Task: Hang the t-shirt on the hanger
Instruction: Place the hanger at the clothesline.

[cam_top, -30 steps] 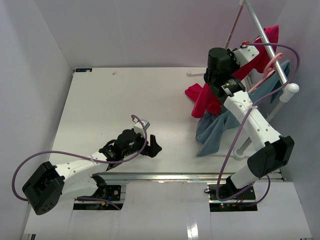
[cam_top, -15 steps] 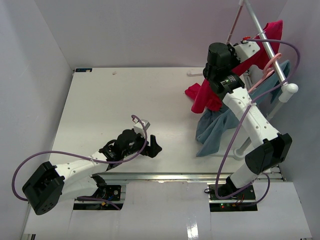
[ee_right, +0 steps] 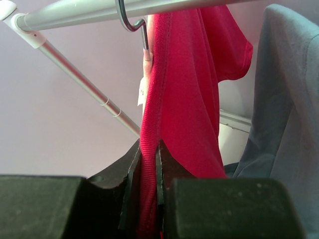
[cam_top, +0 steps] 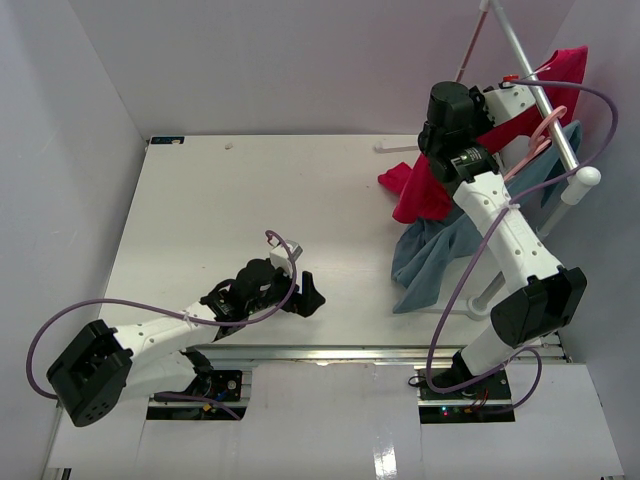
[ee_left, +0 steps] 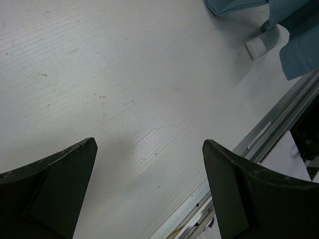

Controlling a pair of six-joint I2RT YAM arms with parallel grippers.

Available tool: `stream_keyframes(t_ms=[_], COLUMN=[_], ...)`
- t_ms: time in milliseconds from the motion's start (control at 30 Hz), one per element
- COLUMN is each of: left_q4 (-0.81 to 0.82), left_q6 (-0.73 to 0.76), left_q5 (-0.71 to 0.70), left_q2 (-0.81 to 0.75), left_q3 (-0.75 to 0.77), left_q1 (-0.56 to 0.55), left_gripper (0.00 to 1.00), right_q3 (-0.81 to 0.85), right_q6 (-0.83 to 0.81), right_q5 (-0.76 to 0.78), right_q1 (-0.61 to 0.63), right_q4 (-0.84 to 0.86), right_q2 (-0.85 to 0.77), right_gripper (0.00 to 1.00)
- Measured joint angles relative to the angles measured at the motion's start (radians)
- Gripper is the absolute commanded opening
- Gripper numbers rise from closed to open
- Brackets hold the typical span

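Right gripper (ee_right: 148,199) has its dark fingers pressed together on a folded edge of the crimson-red soft fabric t-shirt (ee_right: 189,99), the cloth pinched flat between them just under the silver-white metal rack pole (ee_right: 99,10). From above, the t-shirt (cam_top: 425,195) runs on a slant: its upper end reaches under the pole at the far right, and its long axis drops leftward and nearer, ending in a bunched lower part that hangs just above the white table (cam_top: 250,220). A small white label (ee_right: 141,95) shows at the shirt's left edge in the right wrist view. The thin pale-pink plastic hanger (ee_right: 145,40) has its curved hook over the pole, directly above the pinched edge; its triangular body is hidden by the fabric. A blue-grey teal garment (cam_top: 430,260) hangs just right of the shirt and trails onto the table nearer the arms. Left gripper (ee_left: 149,143) sits low over the near middle of the table, fingers spread wide apart with nothing between them, well apart from the clothes.
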Motion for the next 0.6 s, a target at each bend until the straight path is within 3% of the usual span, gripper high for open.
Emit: stream_keyframes(t_ms=[400,600], left_q4=[0.001,0.001], left_q6=[0.0,0.0], left_q5=[0.002,0.001], left_q2=[-0.006,-0.012], left_q3=[0.0,0.0], left_q1=[-0.001,-0.001], left_gripper=[0.98,0.98], right_q3=[-0.027,-0.034], right_q6=[0.061,0.096], right_q5=[-0.007,-0.01], right_q1=[-0.001,-0.001], right_q4=[-0.039,-0.079], right_q2=[-0.001,-0.007], right_gripper=[0.09,0.25])
